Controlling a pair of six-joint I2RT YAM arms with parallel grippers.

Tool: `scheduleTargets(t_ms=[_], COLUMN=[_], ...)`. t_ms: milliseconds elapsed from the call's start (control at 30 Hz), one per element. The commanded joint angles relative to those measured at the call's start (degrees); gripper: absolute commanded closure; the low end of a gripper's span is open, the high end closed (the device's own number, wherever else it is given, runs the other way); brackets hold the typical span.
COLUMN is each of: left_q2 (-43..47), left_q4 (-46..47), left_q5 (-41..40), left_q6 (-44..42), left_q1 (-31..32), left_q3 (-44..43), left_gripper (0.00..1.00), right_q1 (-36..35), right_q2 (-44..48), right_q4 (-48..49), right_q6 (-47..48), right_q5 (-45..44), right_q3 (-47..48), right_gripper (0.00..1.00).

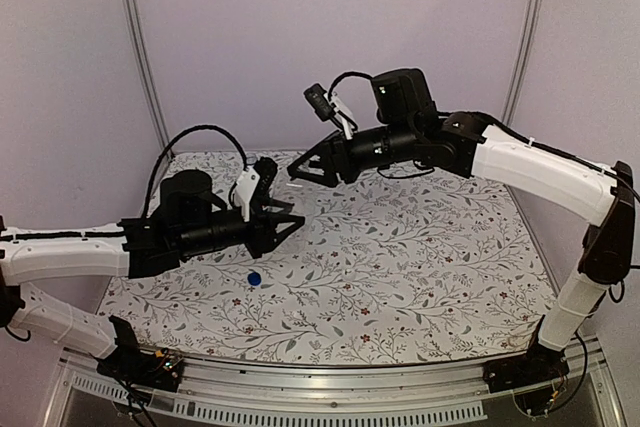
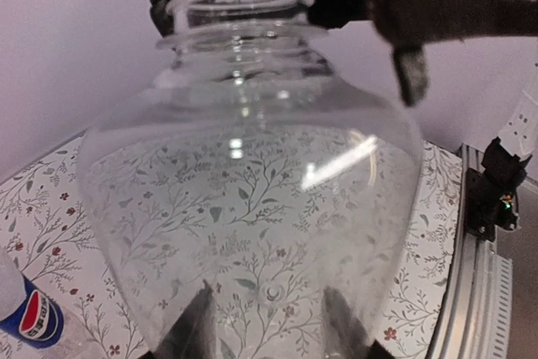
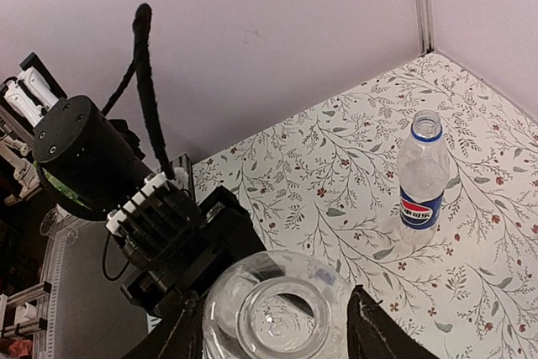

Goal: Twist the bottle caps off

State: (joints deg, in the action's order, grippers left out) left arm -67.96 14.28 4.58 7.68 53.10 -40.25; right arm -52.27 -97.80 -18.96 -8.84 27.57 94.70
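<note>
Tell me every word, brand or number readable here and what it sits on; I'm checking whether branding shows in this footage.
Only the Chinese brand name reads clearly enough to quote.
Round red, white and blue Pepsi emblem, no legible lettering inside it: on the blue label band of the standing bottle.
Lettering under the emblem: 百事可乐 (Pepsi-Cola).
Plain bottle: no text.
Blue cap: too small to tell.

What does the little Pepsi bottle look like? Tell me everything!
The Pepsi bottle is small, see-through plastic, with a blue Pepsi label band around its lower part and a blue ring under its mouth. Its cap is off, so the mouth is open. It stands upright on the flowery tablecloth, and nothing else touches it.
</note>
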Motion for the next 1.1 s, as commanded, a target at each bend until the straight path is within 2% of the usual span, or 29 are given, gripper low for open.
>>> scheduleTargets(t_ms=[0,233,367,500,600,700,733,833,933,1000,1067], left_q2=[-1.0,-1.4,-1.4,-1.4,-1.4,-1.5,-1.5,-1.5,-1.3,-1.3,-1.0], left_q4=[1.1,0.6,0.6,0.5,0.5,1.0,1.1,1.9,2.8,2.8,2.8], left_q5=[-1.6,-2.7,-3.6,-4.0,-4.3,-4.0,-3.9,-3.7,-3.7,-3.9,-4.3], left_q6=[-1.6,-2.2,-2.2,-2.1,-1.9,-1.8,-1.7,-1.5,-1.1,-0.7,-0.2], left_q1=[1.3,1.9,1.9,1.9,1.9,1.9,1.9,1.9,1.9,1.8,1.8], left_q3=[-2.1,-2.6,-2.6,-2.7,-2.6,-2.4,-2.3,-1.9,-1.4,-1.2,-1.0], left_gripper=[0.62,0.62,0.62,0.62,0.62,0.62,0.61,0.57,0.49,0.42,0.31], right_q1=[-0.5,-0.5,-0.5,-0.5,-0.5,-0.5,-0.5,-0.5,-0.5,-0.5,-0.5], right_q2=[-1.2,-2.0,-2.0,-2.0,-1.9,-1.6,-1.4,-1.2,-0.8,-0.6,-0.3], right_q4=[-0.8,-0.9,-1.3,-1.5,-1.5,-1.5,-1.5,-1.5,-1.6,-1.8,-1.9], right_q6=[0.5,0.7,0.9,1.2,1.3,1.7,1.7,2.0,2.1,2.5,2.8], right_q5=[-0.1,0.4,0.2,-0.1,-0.6,-1.5,-1.8,-2.5,-3.2,-4.1,-5.4], right_q3=[2.0,2.1,2.1,2.1,2.1,2.1,2.2,2.2,2.2,2.0,1.7], right_gripper=[0.46,0.59,0.62,0.72,0.82,1.00,1.00,1.00,1.00,1.00,1.00])
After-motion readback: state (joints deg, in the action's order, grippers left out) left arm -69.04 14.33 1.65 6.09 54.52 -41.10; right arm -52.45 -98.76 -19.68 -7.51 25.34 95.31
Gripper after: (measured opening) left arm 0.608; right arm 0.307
